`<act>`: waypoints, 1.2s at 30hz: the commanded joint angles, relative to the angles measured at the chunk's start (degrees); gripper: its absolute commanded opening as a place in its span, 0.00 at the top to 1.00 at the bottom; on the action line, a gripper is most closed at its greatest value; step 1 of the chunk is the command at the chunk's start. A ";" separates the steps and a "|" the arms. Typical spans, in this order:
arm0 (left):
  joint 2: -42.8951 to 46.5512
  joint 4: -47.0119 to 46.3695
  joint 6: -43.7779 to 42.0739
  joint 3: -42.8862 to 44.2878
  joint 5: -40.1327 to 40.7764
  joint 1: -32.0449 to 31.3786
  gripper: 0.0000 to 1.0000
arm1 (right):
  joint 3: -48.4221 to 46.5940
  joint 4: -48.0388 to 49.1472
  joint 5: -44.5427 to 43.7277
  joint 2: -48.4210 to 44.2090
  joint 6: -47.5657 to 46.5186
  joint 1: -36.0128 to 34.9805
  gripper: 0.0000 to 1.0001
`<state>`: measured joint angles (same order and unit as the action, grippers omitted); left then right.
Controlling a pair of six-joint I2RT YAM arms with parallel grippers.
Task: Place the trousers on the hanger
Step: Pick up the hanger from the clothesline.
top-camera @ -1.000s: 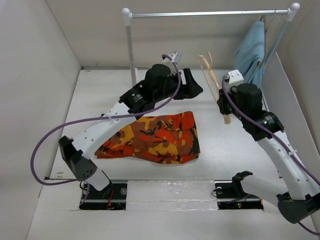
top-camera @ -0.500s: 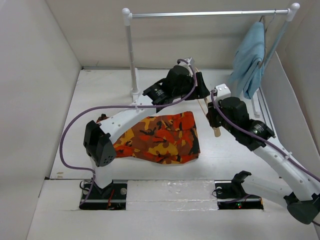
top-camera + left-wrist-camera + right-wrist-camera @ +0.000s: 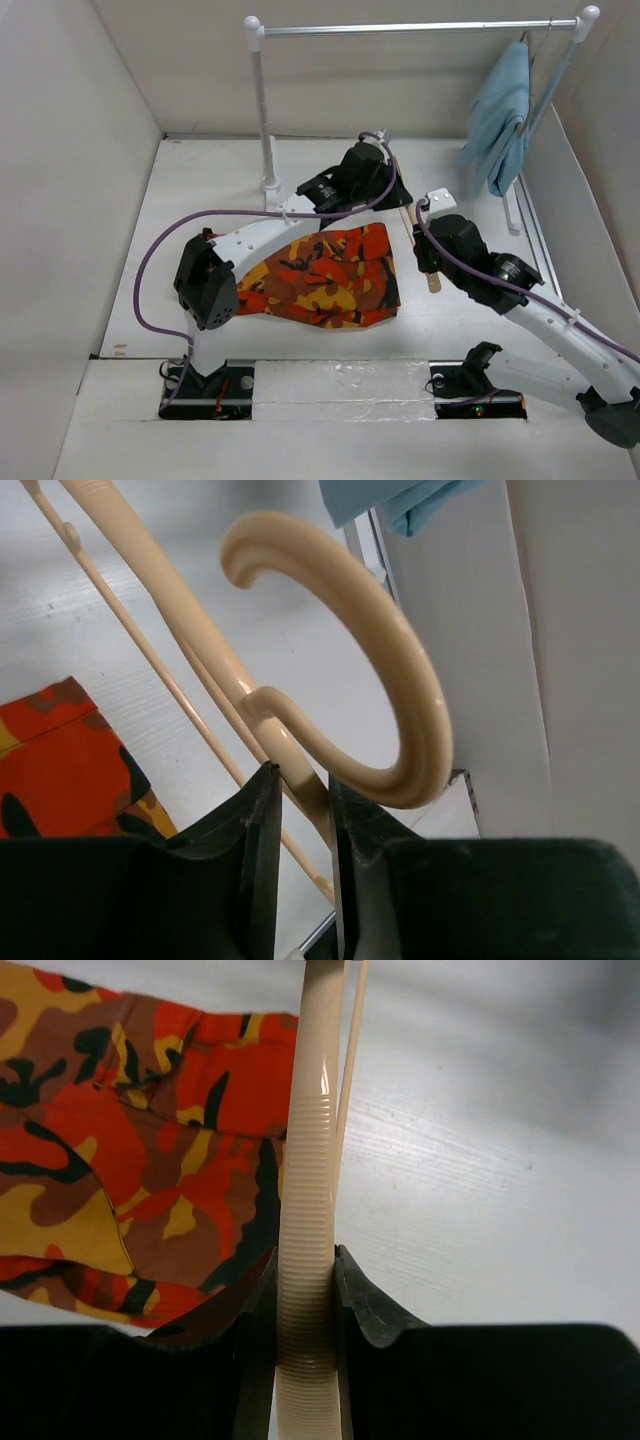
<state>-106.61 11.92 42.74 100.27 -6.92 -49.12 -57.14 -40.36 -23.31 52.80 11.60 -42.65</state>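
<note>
The camouflage trousers (image 3: 320, 275) lie folded flat on the white table, mid-frame in the top view. They also show in the left wrist view (image 3: 60, 760) and the right wrist view (image 3: 130, 1160). The tan hanger (image 3: 433, 281) hangs just right of the trousers, held by my right arm. My right gripper (image 3: 425, 262) (image 3: 305, 1260) is shut on its ribbed arm (image 3: 305, 1190). My left gripper (image 3: 398, 190) (image 3: 300, 780) is closing on the hanger just below its hook (image 3: 400, 680), not yet gripping it. In the top view the arms hide most of the hanger.
A white clothes rail (image 3: 410, 28) spans the back on a post (image 3: 262, 100). A light-blue cloth (image 3: 500, 110) (image 3: 400, 500) hangs at its right end. White walls close in the left and right sides.
My left arm swung right to the hanger and its jaws are closing below the hook. The right arm brought the hanger lower and closer to the trousers.
</note>
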 commanded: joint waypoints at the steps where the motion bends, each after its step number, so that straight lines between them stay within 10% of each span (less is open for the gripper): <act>1: 2.02 -3.57 -0.38 -4.55 -1.34 -0.18 0.89 | 1.07 -1.65 -1.74 -2.43 2.03 -2.08 0.96; 6: 0.35 -1.73 -0.46 -5.09 -1.26 -2.02 0.64 | 2.74 -2.53 -4.02 -2.44 2.91 -4.27 1.00; 14: -2.99 -0.59 0.23 -2.10 -1.25 -2.03 0.64 | 1.69 -3.94 -7.45 0.11 2.56 -6.74 1.00; 17: -2.38 -1.72 1.02 -3.76 -1.78 -2.03 0.79 | 1.51 -5.17 -8.24 0.73 2.91 -7.36 0.99; 18: -1.51 -3.73 1.81 -6.64 -2.65 -2.03 1.00 | 1.42 -6.30 -8.50 0.82 3.60 -7.36 0.95; 25: 6.57 -16.74 8.93 -21.76 -6.08 -2.03 1.00 | 1.60 -11.23 -2.28 -2.95 3.96 -7.88 0.37; 36: 12.91 -31.41 19.91 -38.81 -0.82 -5.19 1.00 | 2.21 -10.19 15.82 -11.05 0.63 -1.39 0.31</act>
<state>-99.48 -11.55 59.16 64.38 -10.87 -52.73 -54.15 -52.25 -14.31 42.00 14.96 -46.13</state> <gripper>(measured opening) 0.084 0.703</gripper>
